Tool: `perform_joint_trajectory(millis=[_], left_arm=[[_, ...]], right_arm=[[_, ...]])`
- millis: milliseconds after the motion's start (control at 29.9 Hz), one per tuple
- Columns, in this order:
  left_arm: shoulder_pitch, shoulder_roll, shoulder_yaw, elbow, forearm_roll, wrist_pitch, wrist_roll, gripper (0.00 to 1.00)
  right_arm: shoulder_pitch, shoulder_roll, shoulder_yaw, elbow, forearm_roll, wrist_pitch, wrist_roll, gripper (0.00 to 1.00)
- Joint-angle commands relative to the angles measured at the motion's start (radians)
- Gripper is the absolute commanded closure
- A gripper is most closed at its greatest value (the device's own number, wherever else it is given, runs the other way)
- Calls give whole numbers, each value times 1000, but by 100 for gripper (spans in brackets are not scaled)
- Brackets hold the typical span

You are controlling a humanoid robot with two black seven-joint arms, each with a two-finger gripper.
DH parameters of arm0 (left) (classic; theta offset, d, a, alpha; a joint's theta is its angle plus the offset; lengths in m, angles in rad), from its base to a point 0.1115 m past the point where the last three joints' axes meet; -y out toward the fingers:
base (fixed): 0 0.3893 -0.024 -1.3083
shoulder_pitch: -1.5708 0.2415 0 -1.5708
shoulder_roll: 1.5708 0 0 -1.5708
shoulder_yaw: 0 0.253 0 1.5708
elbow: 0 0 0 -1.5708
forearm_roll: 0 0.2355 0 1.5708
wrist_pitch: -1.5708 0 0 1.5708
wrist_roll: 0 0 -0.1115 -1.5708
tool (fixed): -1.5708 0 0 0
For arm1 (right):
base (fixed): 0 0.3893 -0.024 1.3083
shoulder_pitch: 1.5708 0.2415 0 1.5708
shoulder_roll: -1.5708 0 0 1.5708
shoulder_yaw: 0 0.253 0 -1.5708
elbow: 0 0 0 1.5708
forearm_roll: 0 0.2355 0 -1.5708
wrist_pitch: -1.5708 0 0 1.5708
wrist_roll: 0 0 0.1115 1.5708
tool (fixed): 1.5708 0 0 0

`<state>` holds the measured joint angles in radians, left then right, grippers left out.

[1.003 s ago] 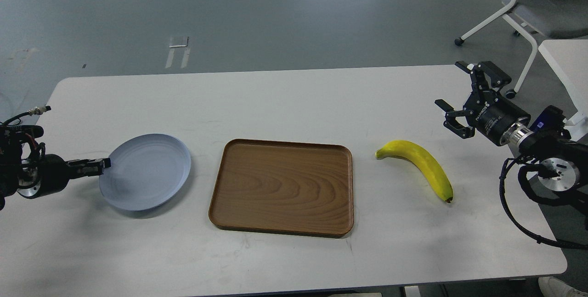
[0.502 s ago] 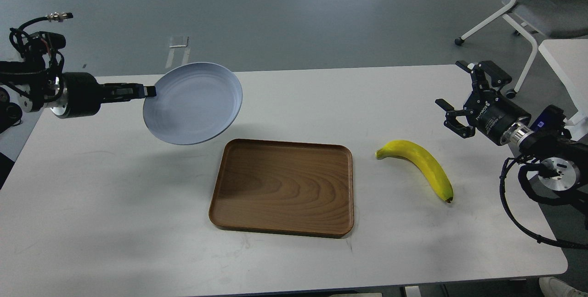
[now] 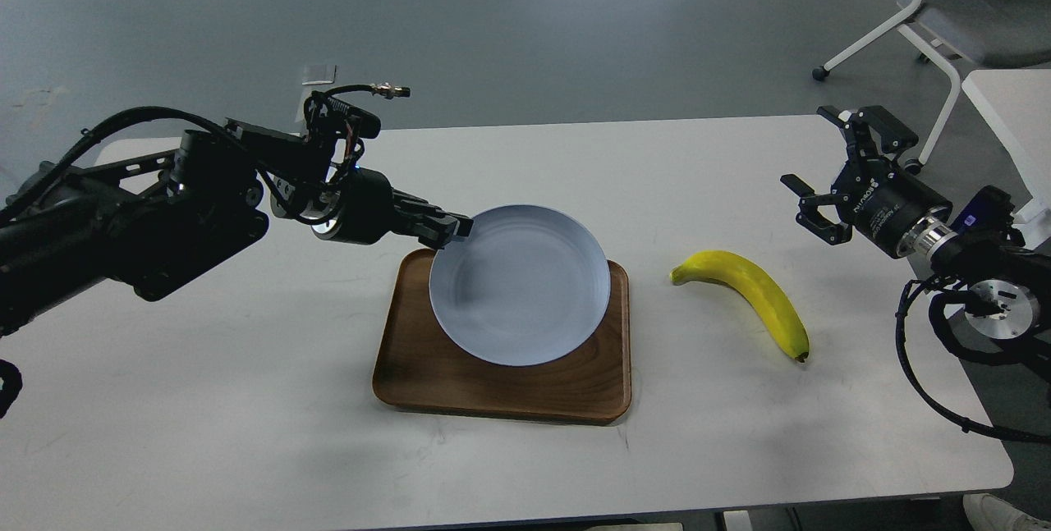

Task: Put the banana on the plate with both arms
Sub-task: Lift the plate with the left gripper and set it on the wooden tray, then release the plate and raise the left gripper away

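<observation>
The pale blue-grey plate (image 3: 520, 285) is over the brown wooden tray (image 3: 427, 379); I cannot tell whether it rests on the tray or hangs just above it. My left gripper (image 3: 460, 230) is shut on the plate's left rim, its arm reaching in from the left. The yellow banana (image 3: 751, 291) lies on the white table right of the tray, dark tip toward the front. My right gripper (image 3: 825, 178) is open and empty, above the table, up and to the right of the banana.
The white table (image 3: 246, 432) carries the tray at its middle. A white office chair (image 3: 944, 22) and a second white table edge (image 3: 1010, 104) stand beyond the far right corner. Black cables (image 3: 928, 383) hang by the right arm.
My left gripper carried the plate from the table's left side, up, then right and down over the tray. The right arm and banana have barely moved.
</observation>
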<state>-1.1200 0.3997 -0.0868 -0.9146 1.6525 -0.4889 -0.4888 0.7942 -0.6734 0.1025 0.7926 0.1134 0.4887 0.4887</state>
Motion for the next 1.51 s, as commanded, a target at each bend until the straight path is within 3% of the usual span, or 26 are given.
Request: perform_joint_trajectory(millis=[0,401,836,870,970,1003,1070,1104,1137,1371,1472], left_arm=[[2,-65,38,48,1,0,0,100],[23,-243,47,295,-11,38,0,100],[40,-271,93,319,-25,76,0,100],[40,-277,93,321,-37,79,0,96],[42,-288,94,321,-59,84,0,63],[42,-288,94,323,-59,84,0,58],[43,-285,94,321,-62,84,0,18],[43,-282,93,321,-63,84,0,6],[42,-280,93,321,-66,84,0,1],[-1,-188,73,312,-347,85,0,1],[-27,-142,71,310,-684,84,0,1]], right_arm=[[0,-21,0,0,0,0,0,0],[-1,-23,2,0,0,0,0,0],[-3,-23,2,-9,0,0,0,0],[-3,-23,2,-9,0,0,0,0],[-3,-23,2,-9,0,0,0,0],[-3,-23,2,-9,0,0,0,0],[-3,-23,2,-9,0,0,0,0],[-3,-23,2,-9,0,0,0,0],[-3,-23,2,-9,0,0,0,0],[-1,-37,5,-9,0,0,0,0],[-3,-41,6,-9,0,0,0,0]])
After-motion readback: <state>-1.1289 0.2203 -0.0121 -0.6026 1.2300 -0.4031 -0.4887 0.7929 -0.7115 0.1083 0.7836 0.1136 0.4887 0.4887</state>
